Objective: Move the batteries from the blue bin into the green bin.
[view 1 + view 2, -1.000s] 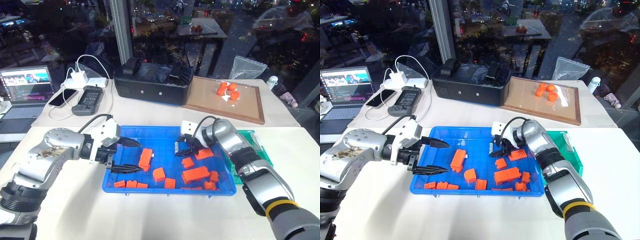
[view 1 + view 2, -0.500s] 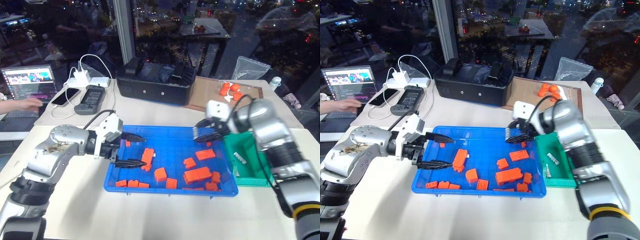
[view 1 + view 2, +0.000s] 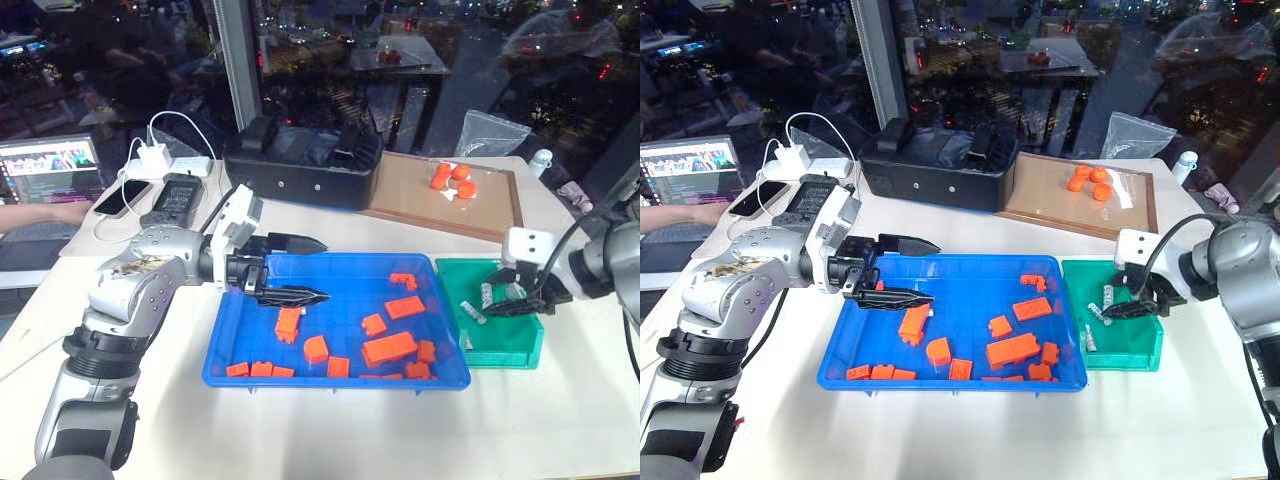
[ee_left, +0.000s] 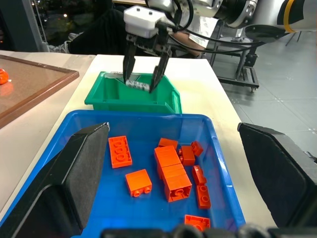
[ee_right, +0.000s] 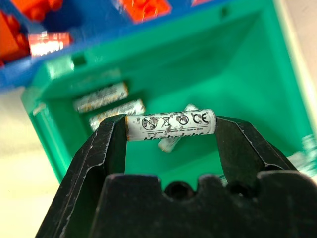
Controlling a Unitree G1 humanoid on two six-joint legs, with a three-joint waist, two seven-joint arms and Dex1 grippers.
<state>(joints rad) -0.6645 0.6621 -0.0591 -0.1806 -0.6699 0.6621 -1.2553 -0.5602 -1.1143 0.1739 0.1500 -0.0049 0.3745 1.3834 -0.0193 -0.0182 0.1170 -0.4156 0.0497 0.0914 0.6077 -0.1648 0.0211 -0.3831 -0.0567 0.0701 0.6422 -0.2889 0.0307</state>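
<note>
Your right gripper [image 5: 171,130] has its jaws clamped end to end on a battery [image 5: 171,126] over the green bin [image 3: 1118,348], where several batteries already lie. Your left gripper [image 3: 300,268] hangs wide and empty over the blue bin [image 3: 225,345]. There you can make out orange blocks [image 3: 390,348] and a small whitish end, likely of a battery, so this may not be the last.
</note>
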